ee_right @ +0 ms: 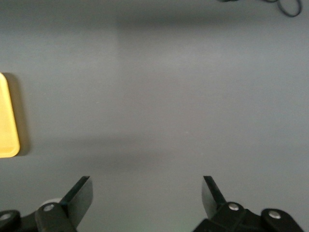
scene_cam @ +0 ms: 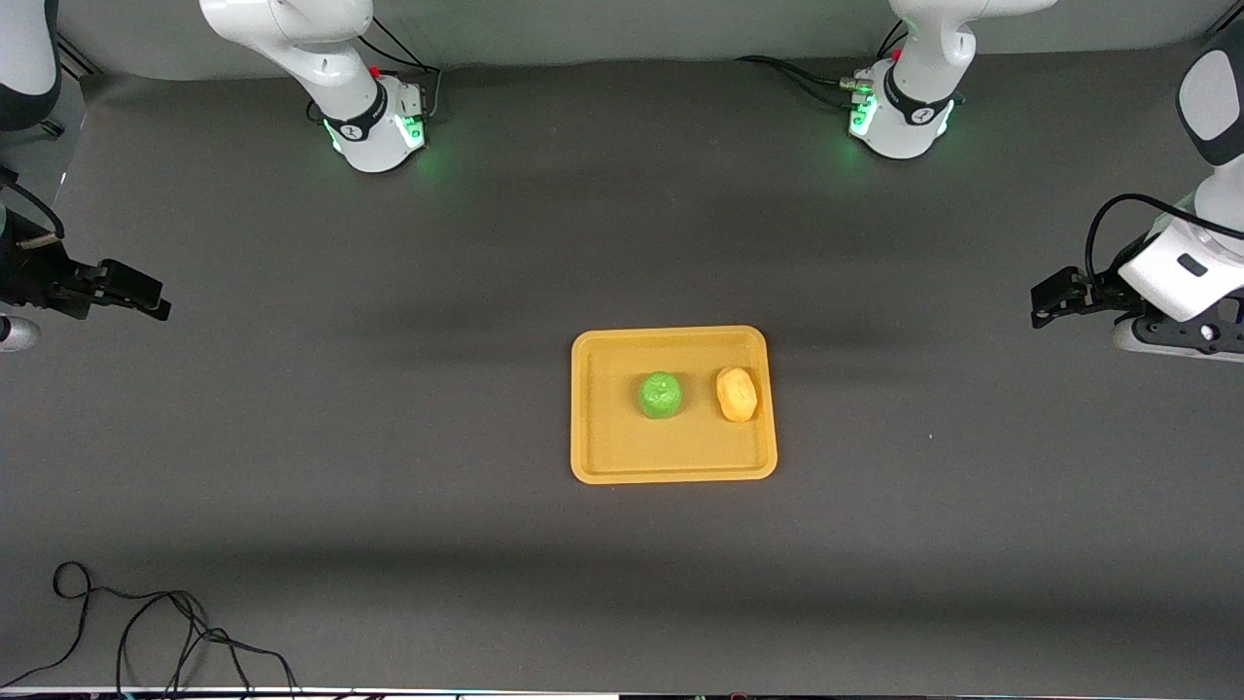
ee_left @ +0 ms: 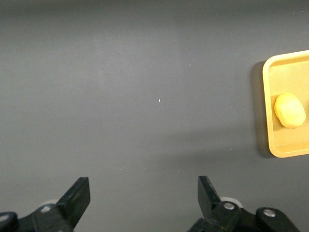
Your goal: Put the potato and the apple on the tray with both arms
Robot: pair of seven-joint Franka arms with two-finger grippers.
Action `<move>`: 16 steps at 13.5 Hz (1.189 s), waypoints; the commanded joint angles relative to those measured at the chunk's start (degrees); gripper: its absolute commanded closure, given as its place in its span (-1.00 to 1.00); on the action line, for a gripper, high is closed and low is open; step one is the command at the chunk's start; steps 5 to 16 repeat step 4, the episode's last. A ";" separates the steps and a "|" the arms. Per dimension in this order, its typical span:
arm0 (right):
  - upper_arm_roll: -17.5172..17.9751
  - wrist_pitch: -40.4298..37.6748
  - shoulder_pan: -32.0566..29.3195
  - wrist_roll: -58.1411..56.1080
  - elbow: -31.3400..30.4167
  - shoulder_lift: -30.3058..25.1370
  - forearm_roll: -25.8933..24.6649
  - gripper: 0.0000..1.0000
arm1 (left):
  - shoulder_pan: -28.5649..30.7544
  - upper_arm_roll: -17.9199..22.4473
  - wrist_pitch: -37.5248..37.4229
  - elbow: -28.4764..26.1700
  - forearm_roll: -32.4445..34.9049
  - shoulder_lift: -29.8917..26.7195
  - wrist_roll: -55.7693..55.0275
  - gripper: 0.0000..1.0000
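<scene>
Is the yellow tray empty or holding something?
Holding something: the apple and the potato lie side by side on the tray, apart.

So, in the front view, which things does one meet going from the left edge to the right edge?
Right gripper → tray's rim → apple → potato → left gripper. Both grippers wait with open fingers over bare table.
</scene>
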 commanded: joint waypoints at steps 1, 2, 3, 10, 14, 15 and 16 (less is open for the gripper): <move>-0.24 -0.92 -0.25 -1.10 0.40 -0.11 1.81 -1.00 | -0.12 0.06 0.58 -0.76 0.74 -0.49 -0.71 -0.98; -0.24 -0.92 -0.25 -1.10 0.40 -0.11 1.81 -1.00 | -0.20 0.06 0.58 -0.76 1.17 -0.49 -0.62 -0.99; -0.24 -0.92 -0.25 -1.10 0.40 -0.11 1.81 -1.00 | -0.29 0.06 0.58 -0.76 1.18 -0.49 -0.62 -0.99; -0.24 -0.92 -0.17 -1.10 0.40 -0.20 1.81 -1.00 | -0.29 0.06 0.58 -0.67 1.18 -0.40 -0.62 -0.99; -0.24 -0.92 -0.17 -1.10 0.40 -0.20 1.81 -1.00 | -0.29 0.06 0.58 -0.67 1.18 -0.40 -0.62 -0.99; -0.24 -0.92 -0.17 -1.10 0.40 -0.20 1.81 -1.00 | -0.29 0.06 0.58 -0.67 1.18 -0.40 -0.62 -0.99; -0.24 -0.92 -0.17 -1.10 0.40 -0.20 1.81 -1.00 | -0.29 0.06 0.58 -0.67 1.18 -0.40 -0.62 -0.99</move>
